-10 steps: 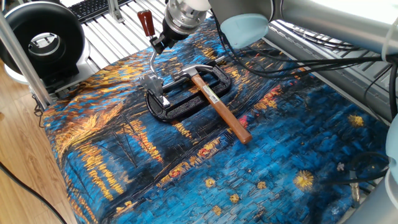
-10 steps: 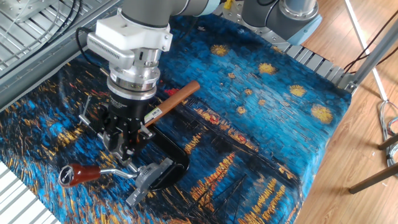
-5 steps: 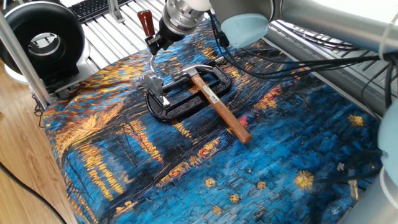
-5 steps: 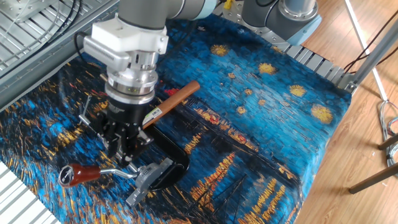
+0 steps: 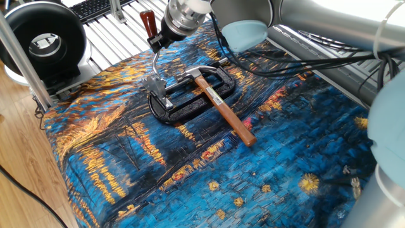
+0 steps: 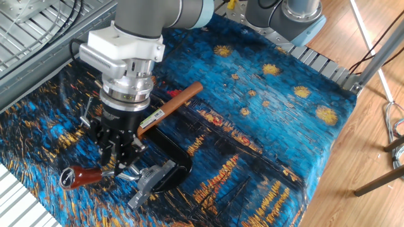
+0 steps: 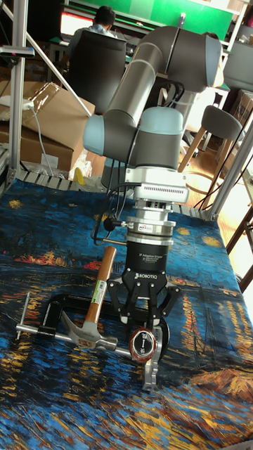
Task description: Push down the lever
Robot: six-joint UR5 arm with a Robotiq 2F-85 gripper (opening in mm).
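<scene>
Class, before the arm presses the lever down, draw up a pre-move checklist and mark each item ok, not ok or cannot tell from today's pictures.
1. Lever is raised, not yet pushed down: ok.
2. Hand sits over the rod, near the dark red end: ok.
3. Fingers are spread, straddling the red end in the tall fixed view: ok.
4. Fingers already bear on the lever: cannot tell.
5. Hammer lies across the black oval base, its head close beside the hand: not ok.
6. Bracket stands upright on the base: ok.
</scene>
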